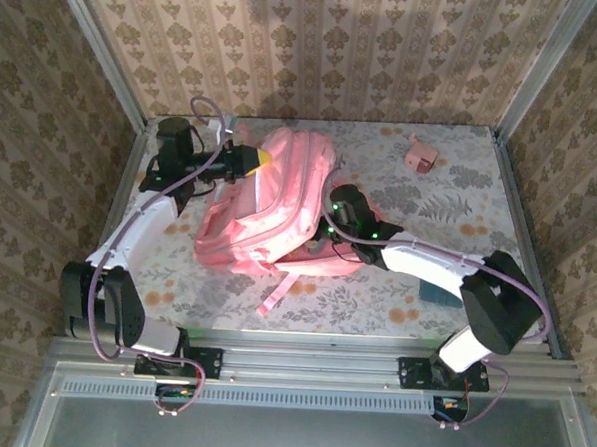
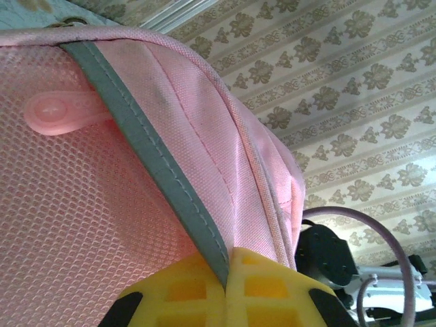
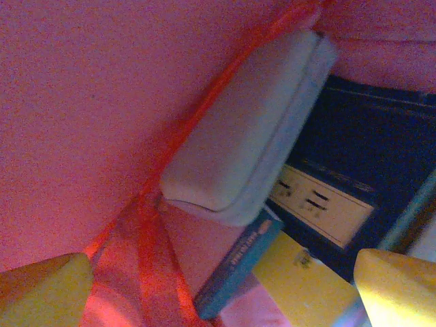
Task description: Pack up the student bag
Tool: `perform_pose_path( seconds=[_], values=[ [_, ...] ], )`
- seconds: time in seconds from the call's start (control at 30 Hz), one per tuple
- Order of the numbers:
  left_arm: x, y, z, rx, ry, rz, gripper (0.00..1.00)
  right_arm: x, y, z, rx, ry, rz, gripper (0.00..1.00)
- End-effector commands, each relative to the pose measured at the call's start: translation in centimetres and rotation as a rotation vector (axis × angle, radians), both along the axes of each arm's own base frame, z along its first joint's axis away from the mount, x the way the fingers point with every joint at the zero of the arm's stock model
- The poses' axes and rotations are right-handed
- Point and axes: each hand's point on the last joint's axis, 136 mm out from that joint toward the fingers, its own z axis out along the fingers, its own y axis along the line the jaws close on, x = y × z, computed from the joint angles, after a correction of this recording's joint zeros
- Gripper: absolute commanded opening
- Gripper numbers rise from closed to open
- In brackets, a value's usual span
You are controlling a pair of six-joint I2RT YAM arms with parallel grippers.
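Student bag trim is pinched by left hand; spread right hand faces books inside.

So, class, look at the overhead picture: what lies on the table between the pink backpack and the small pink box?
Nothing. In the overhead view only bare flower-patterned table separates the backpack from the small box.
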Motion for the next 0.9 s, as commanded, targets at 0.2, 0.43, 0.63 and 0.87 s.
perform_pose_path(
  seconds=[0.2, 0.43, 0.63, 0.87],
  values=[
    [0.1, 1.4, 4.2, -0.044, -0.194, 0.074, 0.0, -1.3, -7.3, 2.3, -0.165, -0.143, -0.203, 1.0],
    [0.3, 1.6, 3.3, -0.025, -0.19, 0.114, 0.0, -3.7, -10.5, 1.3, -0.25, -0.023, -0.191, 1.0],
    [-0.7, -0.8, 3.0, -0.02, -0.191, 0.023, 0.0, -5.2, -10.9, 0.5, -0.274, 0.034, -0.158, 1.0],
    [-2.4, -3.2, 1.8, 0.178, -0.216, -0.029, 0.0, -4.6, -16.7, -0.8, -0.448, 0.119, -0.441, 0.99]
  ],
)
